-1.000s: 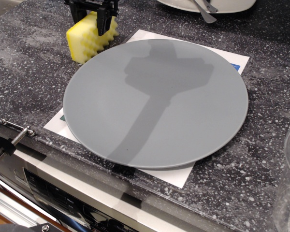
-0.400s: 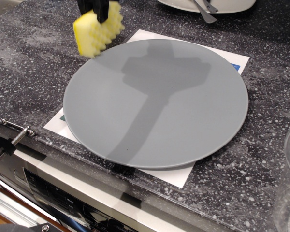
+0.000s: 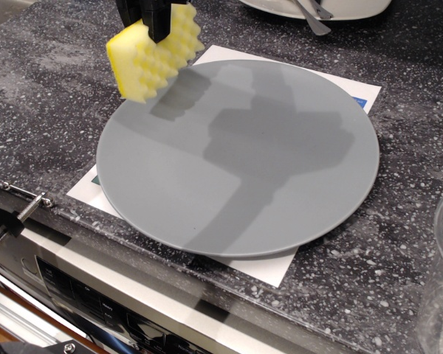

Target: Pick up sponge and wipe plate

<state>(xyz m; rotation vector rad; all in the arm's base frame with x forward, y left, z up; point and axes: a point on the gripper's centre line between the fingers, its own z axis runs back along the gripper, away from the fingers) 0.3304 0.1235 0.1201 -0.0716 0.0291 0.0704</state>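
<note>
Sponge (image 3: 151, 59) hung tilted, long axis rising toward upper right, ridges facing down-right, clamped by gripper (image 3: 153, 16); it had shifted over the plate (image 3: 236, 158) rim.

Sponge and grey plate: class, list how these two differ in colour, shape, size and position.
Colour: the sponge is bright yellow; the plate is plain grey.
Shape: the sponge is a block with a zigzag ridged side; the plate is flat, round and smooth.
Size: the plate is far wider than the sponge.
Position: the sponge hangs tilted in the claw, casting a shadow on the plate; the plate lies on a white sheet.
</note>
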